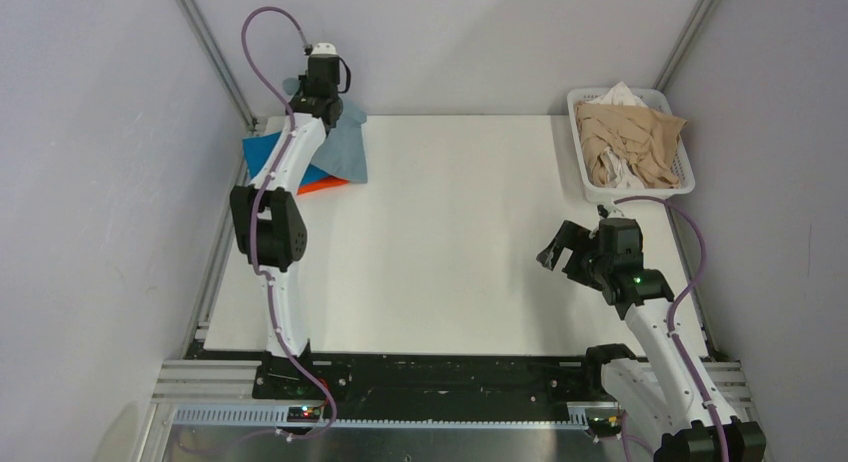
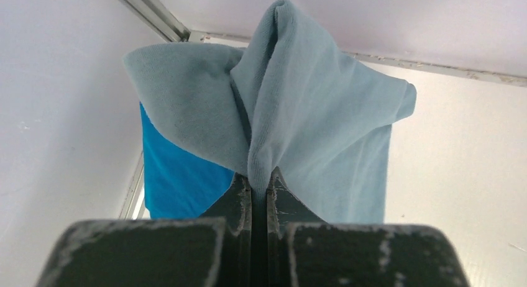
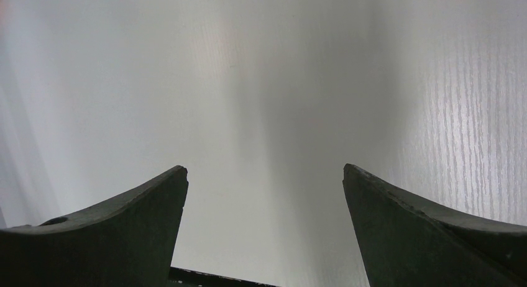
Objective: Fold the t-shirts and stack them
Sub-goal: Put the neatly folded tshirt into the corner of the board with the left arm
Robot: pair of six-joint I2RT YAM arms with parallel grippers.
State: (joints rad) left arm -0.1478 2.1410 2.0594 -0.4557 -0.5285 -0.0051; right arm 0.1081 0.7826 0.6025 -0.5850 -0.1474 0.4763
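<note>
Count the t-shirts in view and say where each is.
3, in the far left corner: the grey-blue t-shirt pinched in the left gripper, the bright blue t-shirt beneath it, the orange t-shirt at the bottom, only its edge showing. More may hide in the basket.

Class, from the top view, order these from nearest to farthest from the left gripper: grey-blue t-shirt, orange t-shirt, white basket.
1. grey-blue t-shirt: pinched in the left gripper, far left.
2. orange t-shirt: left side, nearer the arm bases.
3. white basket: far right corner.
</note>
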